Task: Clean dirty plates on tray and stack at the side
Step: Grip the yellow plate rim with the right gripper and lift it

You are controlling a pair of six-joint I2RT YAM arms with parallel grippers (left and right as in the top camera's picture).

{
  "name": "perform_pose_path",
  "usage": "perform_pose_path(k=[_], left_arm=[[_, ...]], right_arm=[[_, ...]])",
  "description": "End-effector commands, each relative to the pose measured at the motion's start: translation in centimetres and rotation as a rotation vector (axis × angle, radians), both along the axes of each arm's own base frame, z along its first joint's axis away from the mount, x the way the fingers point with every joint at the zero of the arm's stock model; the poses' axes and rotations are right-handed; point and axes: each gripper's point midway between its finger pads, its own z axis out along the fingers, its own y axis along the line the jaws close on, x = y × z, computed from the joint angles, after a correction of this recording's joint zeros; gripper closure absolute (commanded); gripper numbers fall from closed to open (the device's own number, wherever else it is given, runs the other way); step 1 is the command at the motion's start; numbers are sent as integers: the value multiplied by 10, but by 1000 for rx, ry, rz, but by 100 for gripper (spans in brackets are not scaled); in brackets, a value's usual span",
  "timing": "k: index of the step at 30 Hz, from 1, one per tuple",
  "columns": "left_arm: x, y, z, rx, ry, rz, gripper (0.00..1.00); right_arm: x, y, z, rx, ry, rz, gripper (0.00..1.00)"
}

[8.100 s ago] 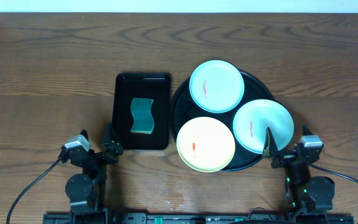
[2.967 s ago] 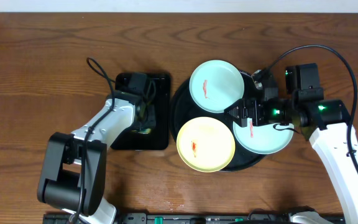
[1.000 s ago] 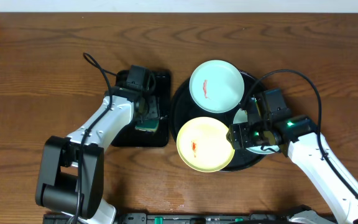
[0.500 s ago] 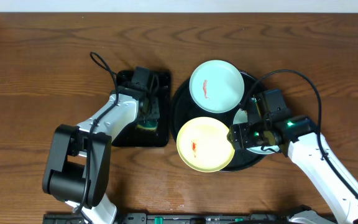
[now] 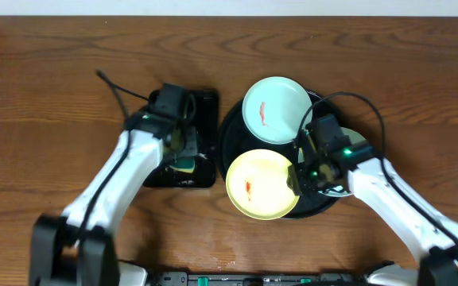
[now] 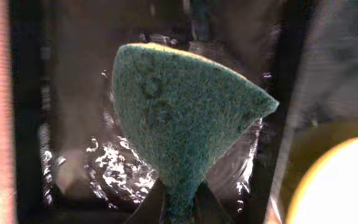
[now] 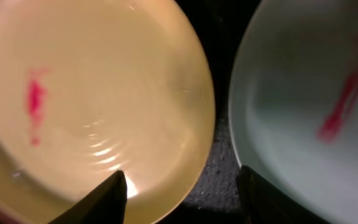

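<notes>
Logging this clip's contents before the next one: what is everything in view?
pale mint glossy round plates: two, red-smeared, on the round tray; the other lies under the right arm
pale yellow glossy round plate: one, red-smeared, tray's near side
round black tray: one, right of centre
rectangular black tray: one, left of the round tray
green scouring sponge: one, over the rectangular tray
wooden table: one, brown
left gripper: shut on the sponge
right gripper: open, astride the yellow plate's rim
</notes>
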Motion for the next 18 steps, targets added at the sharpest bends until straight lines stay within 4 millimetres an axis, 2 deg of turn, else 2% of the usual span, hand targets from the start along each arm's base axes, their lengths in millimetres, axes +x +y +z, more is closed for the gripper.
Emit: perform_pose_path(k=[1,3,4,7,9,12,14,18], left_arm=[[-1,-2,35,-24,-79,-5,92],[-8,0,44,-27,-88,-5,93],[-11,1,48,-28,-92,-5,93],[-16,3,53,-29,-96,-5,93],[-17,3,53,-28,-92,-5,93],[-19,3,52,-26,-84,-5,92],[-19,3,52,-26,-83,-5,93],[-19,4,52,-25,-84,-5,93]], right_arm=[[1,-11,-23,-91,32,-51,45],[3,-6,-31,-78,49,-48,50],[3,-2,-35,-61,58,-45,57],[5,7,-40,-18,72,-39,84],[8,9,-41,-10,61,-40,98],[16,11,-39,5,37,-64,97],[20,8,-39,-14,20,-71,81],[27,-2,-33,-48,-13,-92,75]])
